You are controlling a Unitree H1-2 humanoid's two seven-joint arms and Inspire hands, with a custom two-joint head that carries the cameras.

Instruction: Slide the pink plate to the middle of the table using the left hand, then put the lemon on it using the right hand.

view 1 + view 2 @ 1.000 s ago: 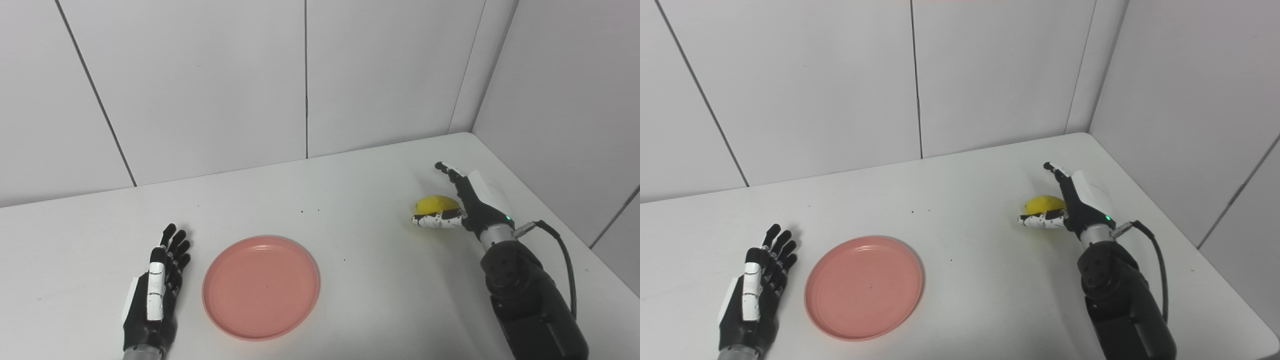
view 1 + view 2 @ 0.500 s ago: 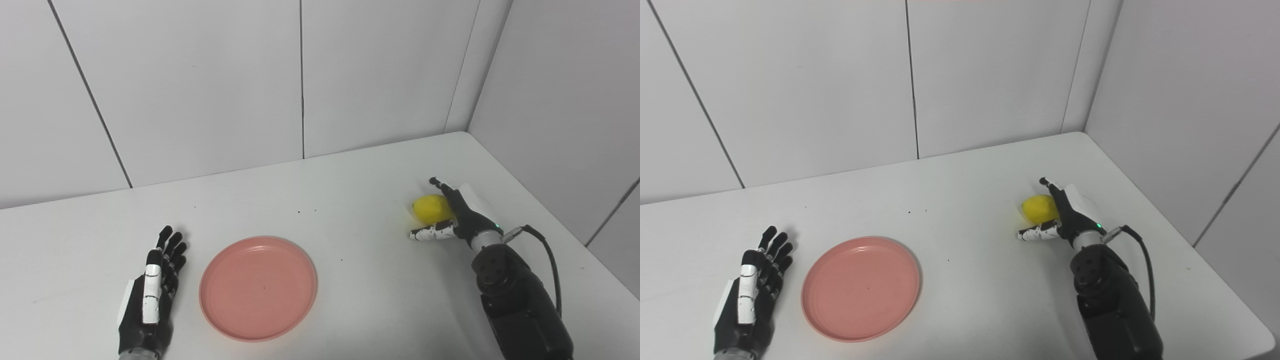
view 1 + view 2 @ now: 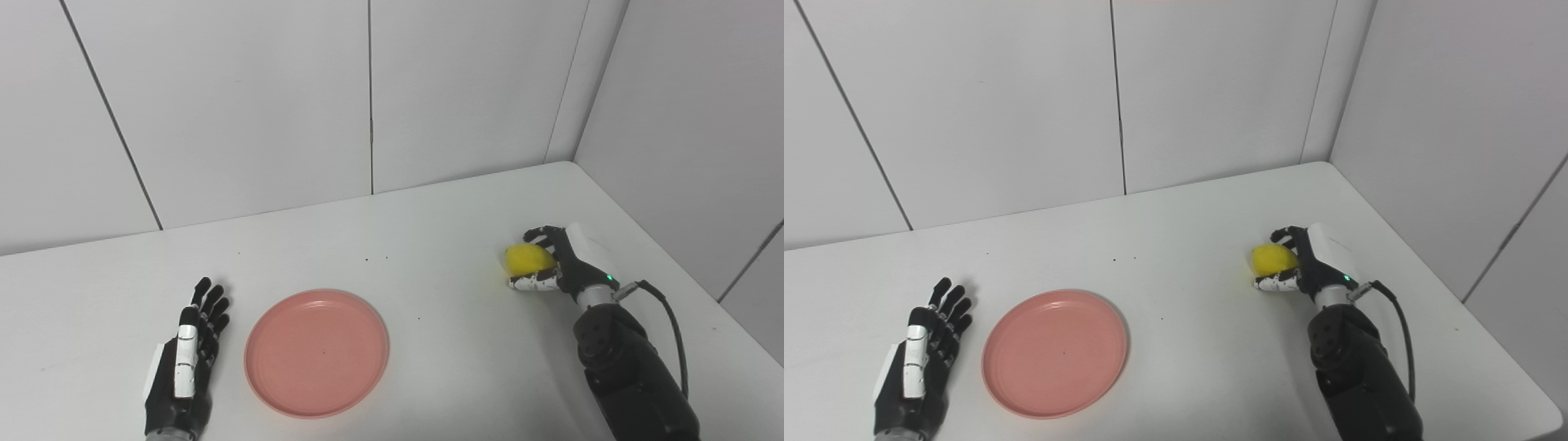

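Since half a second ago: right hand (image 3: 560, 263) fingers curled, now grasping lemon (image 3: 528, 260), table (image 3: 429, 245) at 3 o'clock. Left hand (image 3: 184, 361) released, flat. Pink plate (image 3: 316, 352) central. Lemon judged light, firm, rounded, roll-prone; best gripped across midsection.

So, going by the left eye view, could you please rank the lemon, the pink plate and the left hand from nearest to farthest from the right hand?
1. Lemon: within the right hand, fingers curled around it, table's right side.
2. Pink plate: near the middle, to the left.
3. Left hand: flat on the table beyond the plate's left edge.
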